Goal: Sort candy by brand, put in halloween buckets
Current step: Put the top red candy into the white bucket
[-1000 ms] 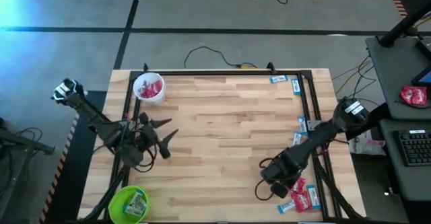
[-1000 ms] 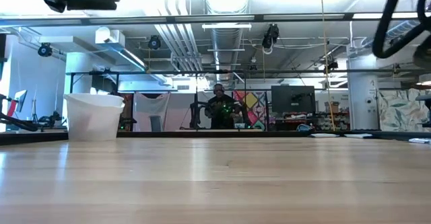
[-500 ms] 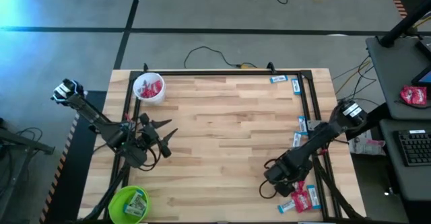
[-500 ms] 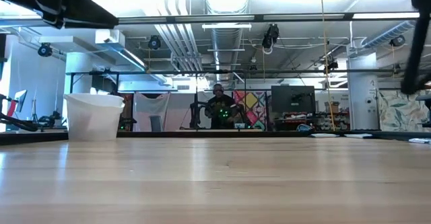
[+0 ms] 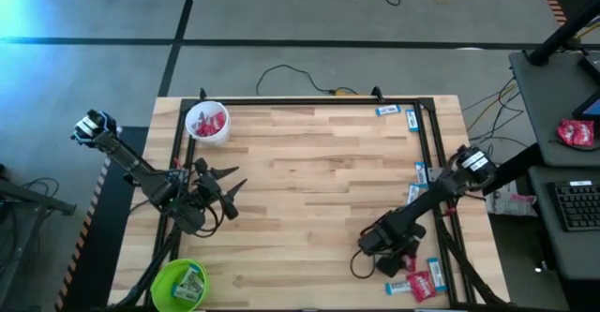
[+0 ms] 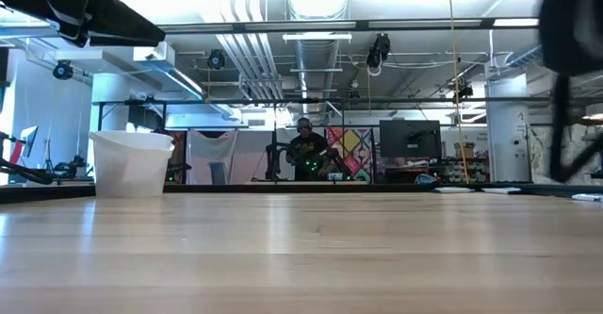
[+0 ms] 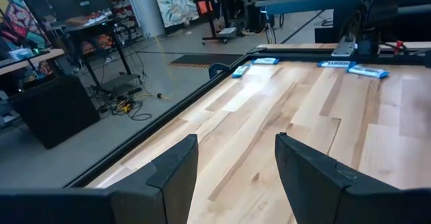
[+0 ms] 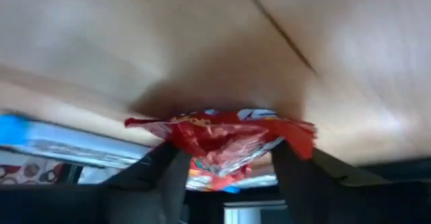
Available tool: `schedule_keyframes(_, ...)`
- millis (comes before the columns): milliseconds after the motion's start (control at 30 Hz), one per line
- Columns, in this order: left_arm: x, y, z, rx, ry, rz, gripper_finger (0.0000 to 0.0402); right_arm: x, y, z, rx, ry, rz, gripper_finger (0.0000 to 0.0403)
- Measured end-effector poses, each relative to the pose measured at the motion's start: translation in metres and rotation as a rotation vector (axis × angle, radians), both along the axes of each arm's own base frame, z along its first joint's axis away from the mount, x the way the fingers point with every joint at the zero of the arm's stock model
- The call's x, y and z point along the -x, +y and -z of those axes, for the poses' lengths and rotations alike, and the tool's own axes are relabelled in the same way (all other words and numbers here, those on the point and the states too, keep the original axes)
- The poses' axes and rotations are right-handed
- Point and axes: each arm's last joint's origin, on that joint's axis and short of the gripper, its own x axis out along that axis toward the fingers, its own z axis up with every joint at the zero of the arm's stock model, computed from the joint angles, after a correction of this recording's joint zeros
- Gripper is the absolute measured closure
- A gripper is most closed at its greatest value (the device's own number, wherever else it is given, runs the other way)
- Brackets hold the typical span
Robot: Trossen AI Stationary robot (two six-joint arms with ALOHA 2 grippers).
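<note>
Pale butcher-block wooden table (image 5: pixel 309 181), black-framed, on which a round white plastic pail (image 5: pixel 207 122) of red pieces is stood at the far left corner and a lime green round pail (image 5: pixel 180 283) at the near left. Left gripper (image 5: pixel 232 186) is held parted and empty near the left edge. Right gripper (image 8: pixel 225 163) is closing on a crinkled red candy wrapper (image 8: pixel 222 135) at the near right, beside scattered red and light blue candies (image 5: pixel 422 279).

Wooden table (image 5: pixel 309 181) with scattered candy (image 5: pixel 424 279), white bucket (image 5: pixel 206 123).
</note>
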Motion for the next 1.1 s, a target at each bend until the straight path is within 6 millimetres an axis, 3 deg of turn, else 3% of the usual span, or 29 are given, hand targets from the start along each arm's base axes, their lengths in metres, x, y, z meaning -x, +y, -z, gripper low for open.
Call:
schedule_keyframes(300,0.0,0.0,0.0,-0.028,0.031,0.016,0.0219,-0.045,-0.012,-0.027,0.027,-0.252,0.031,0.0338)
schedule_keyframes(467,-0.001,-0.001,-0.003,-0.061,0.063,0.041,0.0219,-0.085,-0.023,-0.059,0.044,-0.509,-0.029,0.0361)
schedule_keyframes(567,-0.001,-0.001,-0.004,-0.066,0.064,0.039,0.0219,-0.113,-0.038,-0.081,0.14,-0.731,-0.115,0.0363)
schedule_keyframes(867,-0.001,-0.002,-0.003,-0.044,0.066,0.05,0.0219,-0.205,-0.109,-0.162,0.779,-1.513,-0.419,0.0356)
schedule_keyframes(967,0.002,-0.006,-0.009,0.001,0.094,0.146,0.0219,-0.235,-0.146,-0.173,0.917,-1.653,-0.374,0.0359)
schedule_keyframes(1100,0.016,-0.012,-0.022,-0.001,0.063,0.184,0.0219,-0.272,-0.199,-0.167,1.015,-1.656,-0.304,0.0363)
